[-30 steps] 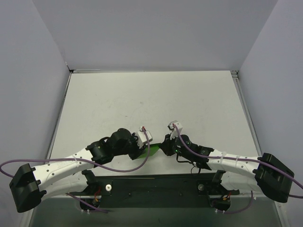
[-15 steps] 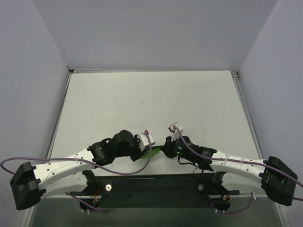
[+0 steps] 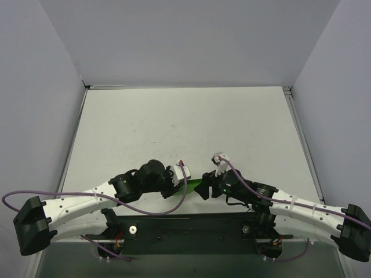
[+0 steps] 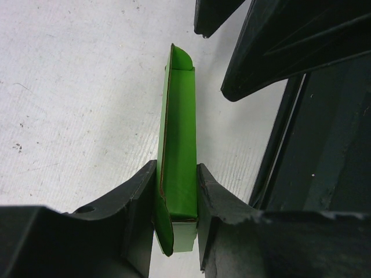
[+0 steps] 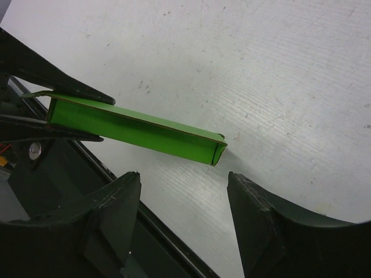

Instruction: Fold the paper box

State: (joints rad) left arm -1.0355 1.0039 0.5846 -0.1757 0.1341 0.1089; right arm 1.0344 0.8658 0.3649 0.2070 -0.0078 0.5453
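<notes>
The paper box is a long, slim sleeve of smooth bright green card, sharply creased, with a rounded flap at its 12 o'clock end. The left gripper has its matte black fingers pressed flat on both long sides. The right gripper is spread wide and grips nothing, the box's free end at its 12 o'clock. From above only a green sliver shows, at 6 o'clock on the scuffed white table
</notes>
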